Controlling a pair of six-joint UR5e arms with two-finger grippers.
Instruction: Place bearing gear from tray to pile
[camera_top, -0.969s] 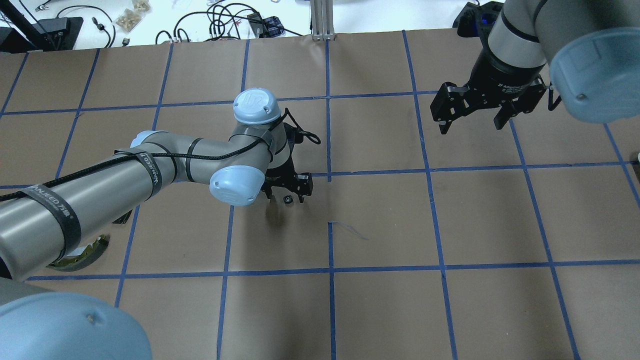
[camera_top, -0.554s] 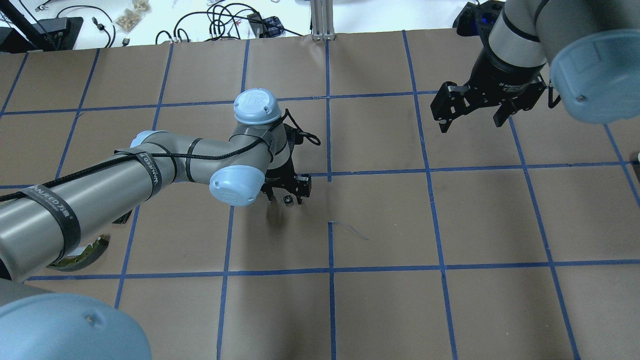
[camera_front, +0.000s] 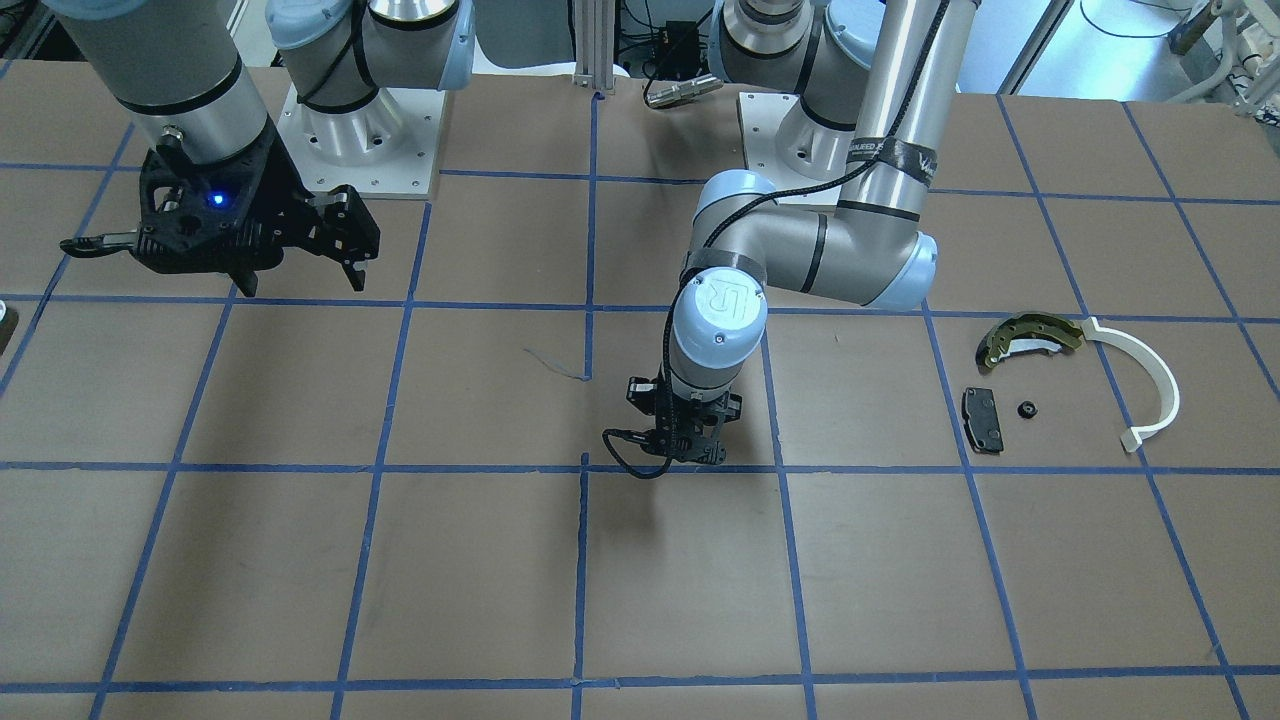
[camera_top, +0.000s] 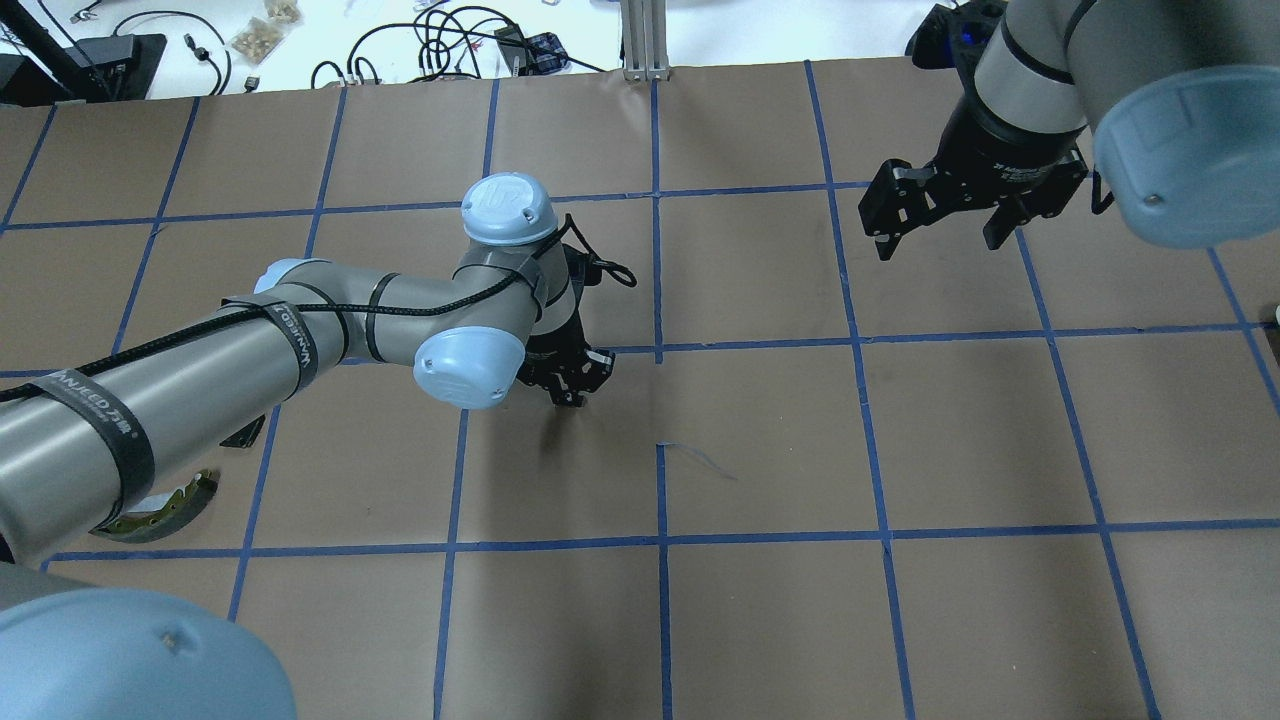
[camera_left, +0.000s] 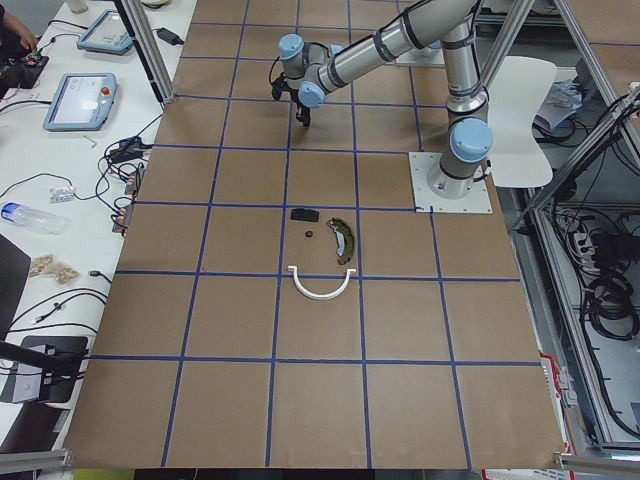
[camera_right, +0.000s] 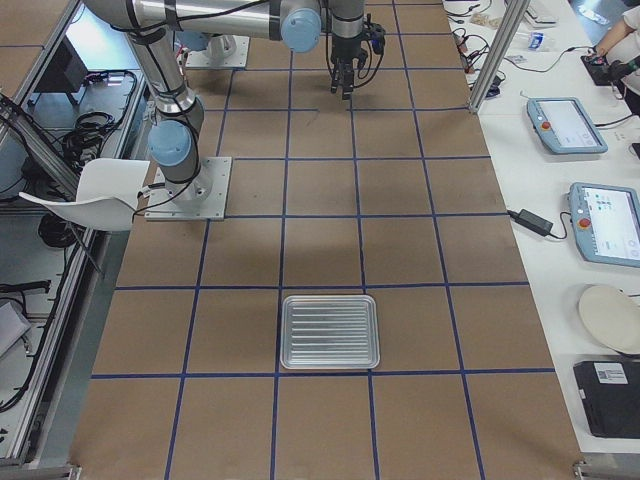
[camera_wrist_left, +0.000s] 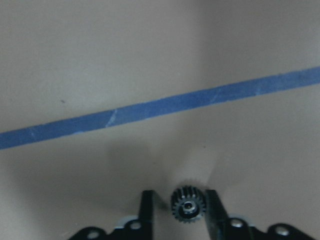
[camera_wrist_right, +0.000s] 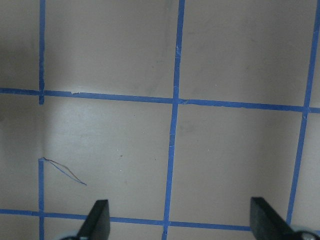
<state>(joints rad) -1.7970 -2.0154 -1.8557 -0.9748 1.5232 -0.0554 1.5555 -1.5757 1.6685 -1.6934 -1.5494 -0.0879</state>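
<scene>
A small black bearing gear (camera_wrist_left: 187, 206) lies on the brown table paper between the fingertips of my left gripper (camera_wrist_left: 181, 212). The right-hand finger (camera_wrist_left: 214, 215) is at the gear's teeth and the other finger stands a small gap off. In the overhead view my left gripper (camera_top: 572, 392) is low over the table centre and hides the gear. The pile lies far off to my left: an olive-gold brake shoe (camera_front: 1030, 335), a white half-ring strip (camera_front: 1150, 385), a black pad (camera_front: 982, 418) and a small black part (camera_front: 1026, 409). My right gripper (camera_top: 940, 215) is open and empty.
A silver ribbed tray (camera_right: 330, 331) sits at the table's right end and looks empty. My left arm covers a small part of the brake shoe (camera_top: 165, 510) in the overhead view. Blue tape lines grid the table. Cables lie beyond the far edge.
My left gripper's fingers have closed in from wide open to a narrow gap around the gear. My right gripper has drifted slightly toward the far edge.
</scene>
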